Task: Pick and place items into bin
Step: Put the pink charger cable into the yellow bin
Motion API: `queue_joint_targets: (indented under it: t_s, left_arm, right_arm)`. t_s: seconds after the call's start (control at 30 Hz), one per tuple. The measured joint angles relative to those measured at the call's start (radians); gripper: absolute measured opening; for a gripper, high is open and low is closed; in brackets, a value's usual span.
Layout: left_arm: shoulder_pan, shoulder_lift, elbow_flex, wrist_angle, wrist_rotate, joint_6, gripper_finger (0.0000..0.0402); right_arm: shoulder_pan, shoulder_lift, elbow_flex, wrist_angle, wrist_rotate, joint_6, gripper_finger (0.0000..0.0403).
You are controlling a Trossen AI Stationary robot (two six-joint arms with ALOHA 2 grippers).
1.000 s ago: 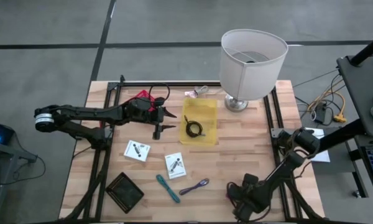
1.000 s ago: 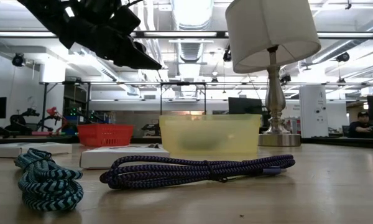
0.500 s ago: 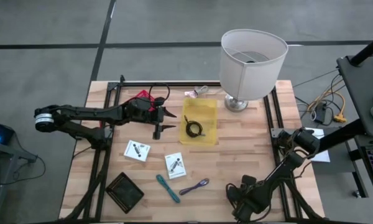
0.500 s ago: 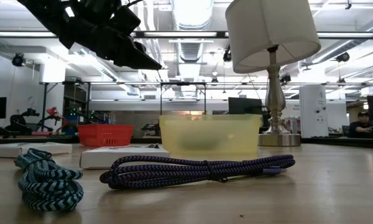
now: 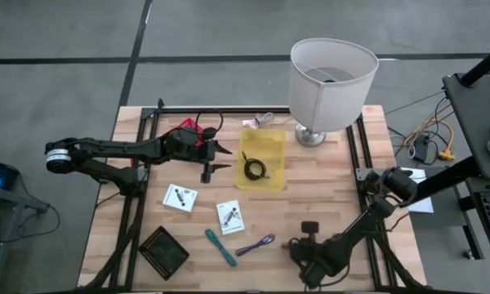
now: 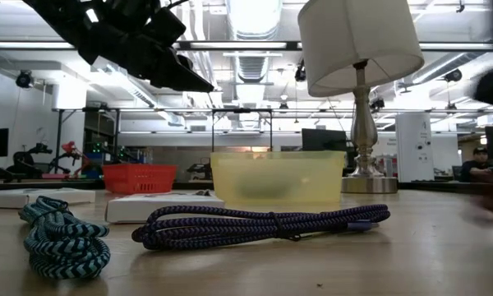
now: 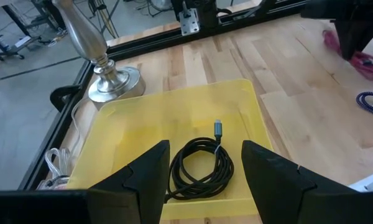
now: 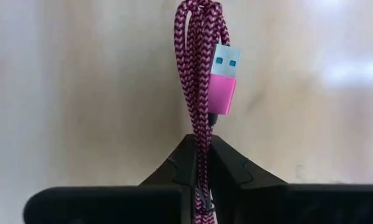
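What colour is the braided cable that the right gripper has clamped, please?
Pink-magenta braid with a pink USB plug, clearest in the right wrist view.

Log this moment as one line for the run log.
right gripper: jaws shut on braided cable | left gripper: jaws open, raised beside yellow bin | black cable: coiled in bin

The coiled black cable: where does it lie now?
High view: the black cable lies inside the yellow bin, mid-table, right of the left gripper.

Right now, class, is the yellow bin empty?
No: the left wrist view shows a coiled black cable lying inside the yellow bin.
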Motion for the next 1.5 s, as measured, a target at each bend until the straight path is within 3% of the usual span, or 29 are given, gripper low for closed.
queue_joint_targets:
  t_s: [0.3, 0.53, 0.63, 0.8, 1.07, 1.17, 1.3, 1.5]
  left_arm:
    - [0.0, 0.0, 0.0, 0.0, 0.0, -0.001, 0.0185]
    - [0.0, 0.0, 0.0, -0.001, 0.0, -0.042, 0.0185]
    - [0.0, 0.0, 0.0, -0.001, 0.0, -0.053, 0.0185]
    - [0.0, 0.0, -0.001, -0.001, 0.0, -0.053, 0.0185]
    - [0.0, 0.0, -0.001, -0.002, 0.0, -0.053, 0.0185]
    - [0.0, 0.0, -0.001, -0.002, 0.0, -0.053, 0.0185]
    - [0.0, 0.0, -0.001, -0.002, 0.0, -0.053, 0.0185]
    - [0.0, 0.0, -0.002, -0.002, 0.0, -0.053, 0.0185]
  right_arm:
    - [-0.117, -0.038, 0.001, 0.014, 0.43, -0.165, 0.0014]
    - [-0.242, -0.069, 0.005, 0.036, 0.818, -0.17, 0.0013]
    - [-0.307, -0.08, 0.014, 0.037, 0.894, -0.178, 0.0013]
    - [-0.451, -0.101, 0.036, 0.063, 0.788, -0.232, 0.0013]
    - [-0.621, -0.102, 0.049, 0.314, 0.527, -0.614, 0.0013]
    - [-0.664, -0.103, 0.049, 0.347, 0.422, -0.69, 0.0013]
    - [-0.709, -0.104, 0.05, 0.351, 0.396, -0.694, 0.0027]
    - [-0.738, -0.104, 0.06, 0.351, 0.388, -0.738, 0.0102]
